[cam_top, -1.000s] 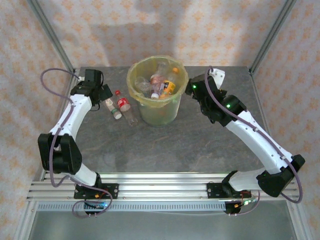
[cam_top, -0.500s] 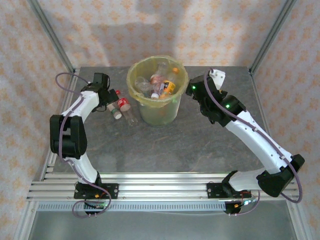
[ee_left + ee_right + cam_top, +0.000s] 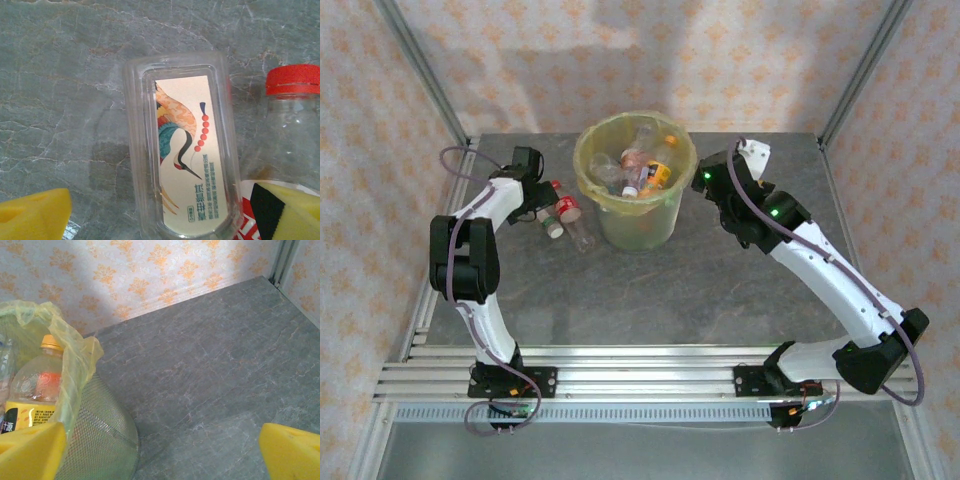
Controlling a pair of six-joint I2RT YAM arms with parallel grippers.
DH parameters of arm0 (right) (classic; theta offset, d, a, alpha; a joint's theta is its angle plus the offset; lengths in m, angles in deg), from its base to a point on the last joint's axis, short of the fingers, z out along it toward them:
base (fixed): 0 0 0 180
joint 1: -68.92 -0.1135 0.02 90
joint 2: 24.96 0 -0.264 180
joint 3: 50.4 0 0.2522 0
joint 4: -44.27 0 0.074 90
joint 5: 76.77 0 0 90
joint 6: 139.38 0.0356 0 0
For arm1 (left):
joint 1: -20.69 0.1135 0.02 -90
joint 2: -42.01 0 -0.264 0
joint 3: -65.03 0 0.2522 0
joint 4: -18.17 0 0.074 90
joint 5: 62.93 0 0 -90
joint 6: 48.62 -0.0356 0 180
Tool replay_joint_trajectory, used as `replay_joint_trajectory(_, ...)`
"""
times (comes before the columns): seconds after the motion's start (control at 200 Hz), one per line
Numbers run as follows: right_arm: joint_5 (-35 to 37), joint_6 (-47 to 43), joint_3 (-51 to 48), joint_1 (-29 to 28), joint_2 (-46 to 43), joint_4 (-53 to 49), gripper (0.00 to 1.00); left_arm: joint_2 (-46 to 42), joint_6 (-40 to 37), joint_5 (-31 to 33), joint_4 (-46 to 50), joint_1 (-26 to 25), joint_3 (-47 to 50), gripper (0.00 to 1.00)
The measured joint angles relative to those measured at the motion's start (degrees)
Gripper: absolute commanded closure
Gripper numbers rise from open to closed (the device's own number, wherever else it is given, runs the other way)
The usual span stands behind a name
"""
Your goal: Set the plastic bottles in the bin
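Yellow-green bin (image 3: pixel 642 232) sits mid-back of the grey worktop (image 3: pixel 720 290) in top view, already loaded w/ a pile of plastic bottles (image 3: pixel 642 170). Two loose ones, as far as I can tell, lie on the worktop just left of it: red-cap bottle (image 3: pixel 567 208) and, beside it, a paler crane-label bottle (image 3: pixel 548 220). Left gripper (image 3: pixel 533 200) is down over that pair. Right gripper (image 3: pixel 708 188) hangs by the bin's right side.

Left wrist view: crane-label bottle is flat, clear, lying on the worktop, lengthwise btwn the yellow pads (image 3: pixel 31 216). Pads apart, nothing clamped. Pad at frame left has a gap to the bottle. Other pad overlaps the red-cap bottle's label at frame right; contact there, can't tell.

Right wrist view: pads at both lower corners, wide apart, nothing btwn them. Bin edge + bag at frame left, orange-cap bottle (image 3: pixel 35 385) inside.

Step, IMO: pick approach on the crane-label bottle, most of the job done. Next: centre so the far pad clears the red-cap bottle, drop, close across the narrow width, lift, carry over the rim, release. Risk: grabbing both, or shoving the red-cap one away.
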Motion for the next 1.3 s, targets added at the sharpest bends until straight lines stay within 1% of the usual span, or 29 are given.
replay_joint_trajectory(0.125,0.0,0.0,0.0,0.0,0.0,0.0,0.01,0.4,0.8,-0.1,0.0,0.3,0.0,0.13)
replay_joint_trajectory(0.275,0.0,0.0,0.0,0.0,0.0,0.0,0.01,0.7,1.9,-0.2,0.0,1.0,-0.1,0.13)
replay_joint_trajectory(0.681,0.0,0.0,0.0,0.0,0.3,0.0,0.01,5.0,3.4,-0.7,0.1,2.1,-0.3,0.13)
replay_joint_trajectory(0.741,-0.1,0.0,0.0,0.0,0.5,0.0,0.01,5.2,3.6,-0.7,0.1,2.1,-0.5,0.16)
replay_joint_trajectory(0.966,-0.1,0.0,0.0,0.0,0.8,0.0,0.01,5.3,4.0,-0.7,0.3,2.1,-1.3,0.33)
replay_joint_trajectory(1.041,-0.1,0.0,0.0,0.0,0.8,0.0,0.01,5.3,4.0,-0.6,0.4,2.1,-1.4,0.34)
replay_joint_trajectory(1.066,-0.1,0.0,0.0,0.0,0.8,0.0,0.01,5.3,4.0,-0.6,0.4,2.1,-1.4,0.37)
replay_joint_trajectory(1.101,-0.1,0.0,0.0,0.0,0.8,0.0,0.01,5.3,4.0,-0.6,0.5,2.1,-1.4,0.39)
replay_joint_trajectory(1.301,-0.1,0.0,0.0,0.0,0.8,0.0,0.01,5.1,3.8,-0.6,0.8,2.1,-1.4,0.41)
